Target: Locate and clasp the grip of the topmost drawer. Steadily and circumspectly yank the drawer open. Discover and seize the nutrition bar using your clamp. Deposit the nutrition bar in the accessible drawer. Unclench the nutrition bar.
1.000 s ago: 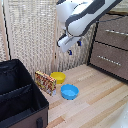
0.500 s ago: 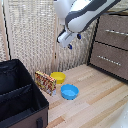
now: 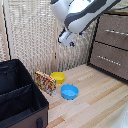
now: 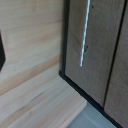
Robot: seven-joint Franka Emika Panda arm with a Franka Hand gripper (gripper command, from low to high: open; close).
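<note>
The dark dresser stands at the exterior view's right. Its highest visible drawer (image 3: pixel 113 30) is shut and carries a silver bar handle (image 3: pixel 117 33). My clamp (image 3: pixel 67 39) hangs in the air well away from the dresser, toward the exterior view's left, above the bowls, with nothing in it. Its blue-tipped fingers are too small to read. The nutrition bar (image 3: pixel 45 82), red-orange with yellow speckles, stands upright near the black bin on the wooden floor. The wrist view shows a grey-brown drawer front (image 4: pixel 95 50) with a silver handle (image 4: pixel 84 35), but not my fingers.
A yellow bowl (image 3: pixel 58 77) and a blue bowl (image 3: pixel 69 91) sit on the floor beside the bar. A large black bin (image 3: pixel 20 97) fills the exterior view's lower left. A lower drawer (image 3: pixel 107 60) sits under the top one. A wicker screen (image 3: pixel 35 35) stands behind.
The arm has shifted a little and the clamp has risen slightly. The bar, bowls and drawers have not moved.
</note>
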